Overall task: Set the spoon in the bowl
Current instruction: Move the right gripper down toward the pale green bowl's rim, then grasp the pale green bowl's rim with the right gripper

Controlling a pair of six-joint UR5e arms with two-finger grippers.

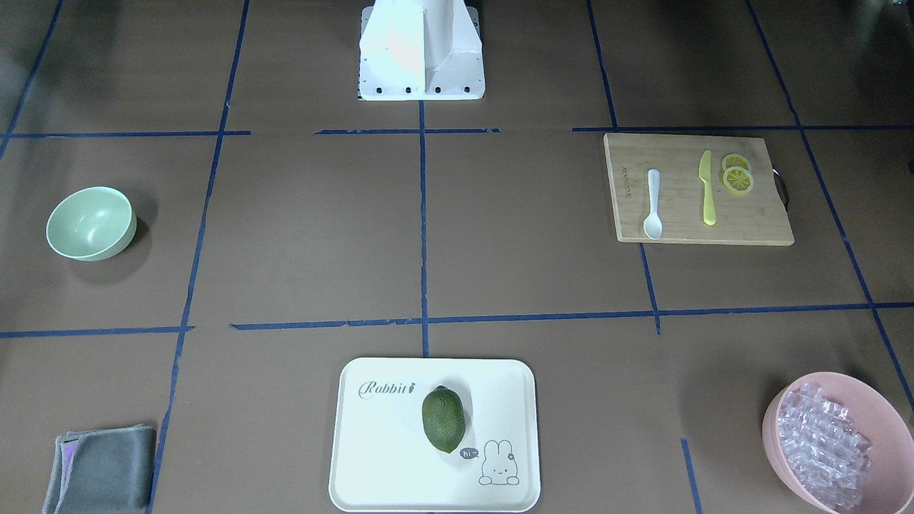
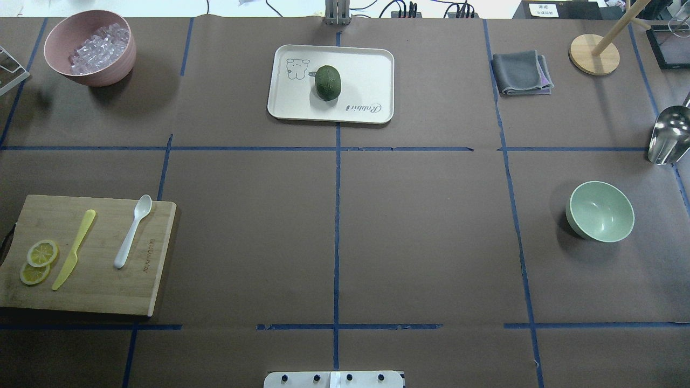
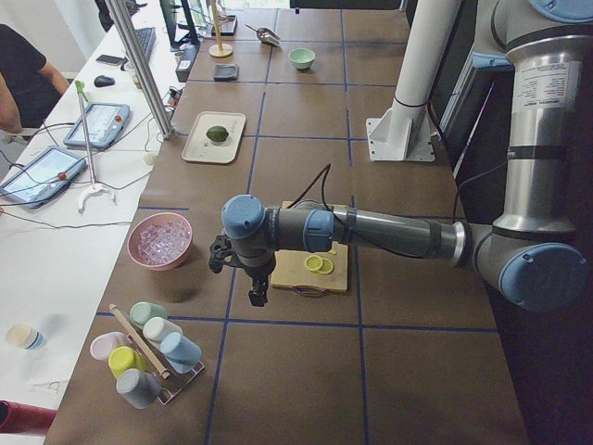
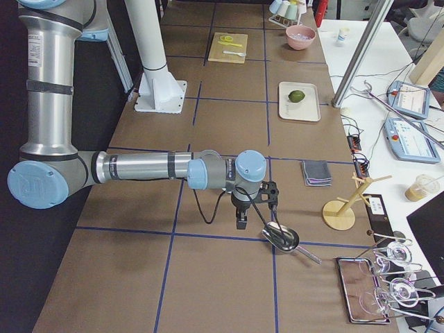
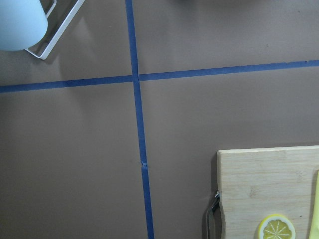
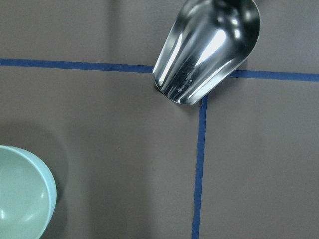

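The white spoon (image 2: 132,230) lies on a wooden cutting board (image 2: 97,293) at the table's left side, its scoop pointing away from the robot; it also shows in the front view (image 1: 653,203). The mint-green bowl (image 2: 600,211) stands empty at the right side and shows at the right wrist view's lower left (image 6: 20,199). My left gripper (image 3: 255,297) hangs beyond the board's outer end, seen only in the exterior left view. My right gripper (image 4: 241,223) hangs near a metal scoop (image 4: 281,238), seen clearly only in the exterior right view. I cannot tell whether either is open or shut.
A yellow-green knife (image 2: 74,249) and lemon slices (image 2: 42,253) share the board. A pink bowl (image 2: 102,75) of clear cubes is at the far left. A white tray (image 2: 366,70) with a green fruit (image 2: 328,82), a grey cloth (image 2: 520,73) and a wooden stand (image 2: 594,54) are along the far edge.
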